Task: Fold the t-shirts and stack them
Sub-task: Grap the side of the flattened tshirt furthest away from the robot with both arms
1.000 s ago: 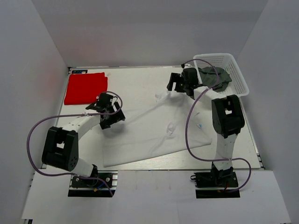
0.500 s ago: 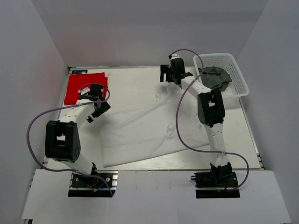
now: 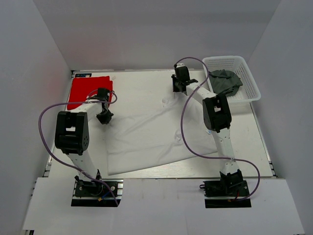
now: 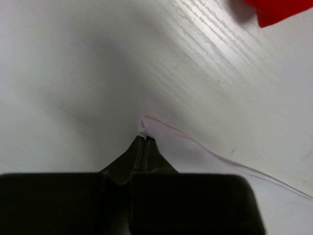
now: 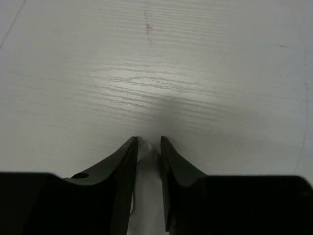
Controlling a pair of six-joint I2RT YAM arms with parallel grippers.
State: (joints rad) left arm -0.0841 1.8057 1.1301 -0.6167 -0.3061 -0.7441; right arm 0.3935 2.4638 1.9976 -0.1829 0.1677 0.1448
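Note:
The white t-shirt lies spread flat across the middle of the table. My left gripper is at its left corner. In the left wrist view that gripper is shut, with a small tip of white cloth pinched between the fingertips. My right gripper is at the shirt's far corner. The right wrist view has that gripper closed on a fold of white cloth that fills the narrow gap. The red t-shirt lies folded at the back left; its edge shows in the left wrist view.
A white mesh basket stands at the back right and holds a dark grey cloth. White walls close in the table on three sides. Purple cables loop from both arms over the table.
Both grippers were open and are now closed on the white t-shirt. The left arm swung back and left to the shirt's left corner; the right arm moved down at the far corner.

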